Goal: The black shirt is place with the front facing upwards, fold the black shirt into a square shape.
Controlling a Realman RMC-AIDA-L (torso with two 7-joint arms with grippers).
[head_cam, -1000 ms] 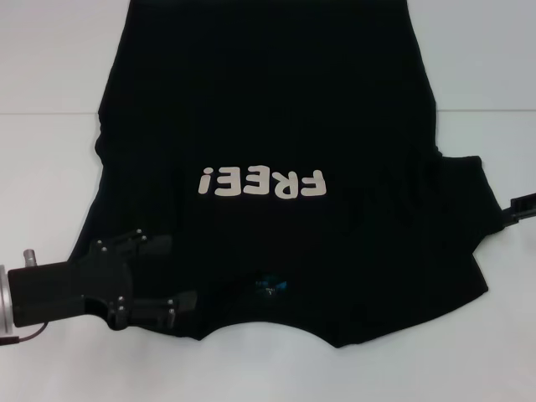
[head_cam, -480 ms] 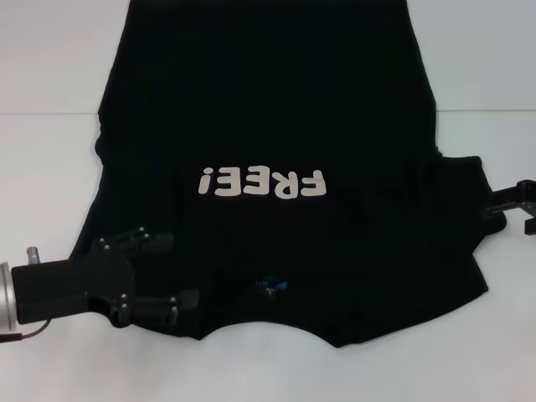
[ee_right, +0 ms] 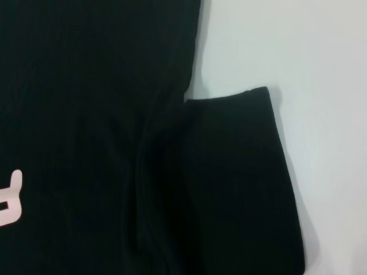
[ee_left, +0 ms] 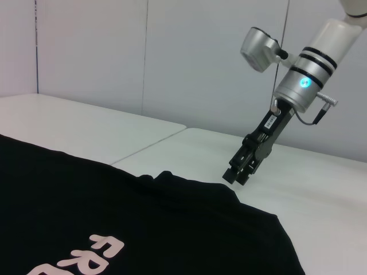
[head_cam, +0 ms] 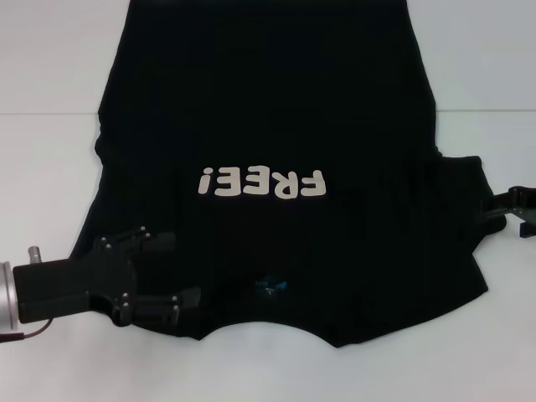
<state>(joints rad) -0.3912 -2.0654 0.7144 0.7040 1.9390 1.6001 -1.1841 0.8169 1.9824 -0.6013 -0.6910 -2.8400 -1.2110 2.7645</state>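
The shirt (head_cam: 268, 126) is being shown spread flat on the white table (head_cam: 50, 167), front upward, filling the middle of the head view. Its collar is lying toward six o'clock, with the small blue label (head_cam: 270, 286) just inside the neck opening, and its body is running off the frame toward twelve o'clock. The off-white "FREE!" lettering (head_cam: 261, 182) is being seen upside down across the chest, at the centre of the view.

The left gripper (head_cam: 172, 272) is being held at about eight o'clock, over the shoulder of the shirt beside the collar. Its two fingers (head_cam: 155, 241) are being kept spread apart, with black cloth showing in the gap between them; nothing is being pinched, as far as can be told.

The right gripper (head_cam: 496, 205) is being held at three o'clock, at the outer edge of the sleeve (head_cam: 456, 201). In the left wrist view it (ee_left: 234, 176) is being seen angled down, its tips just above the table and just beside the sleeve edge (ee_left: 172, 179). Its fingers are spread apart. In the right wrist view the sleeve (ee_right: 241, 172) is being shown lying flat beside the body of the shirt.
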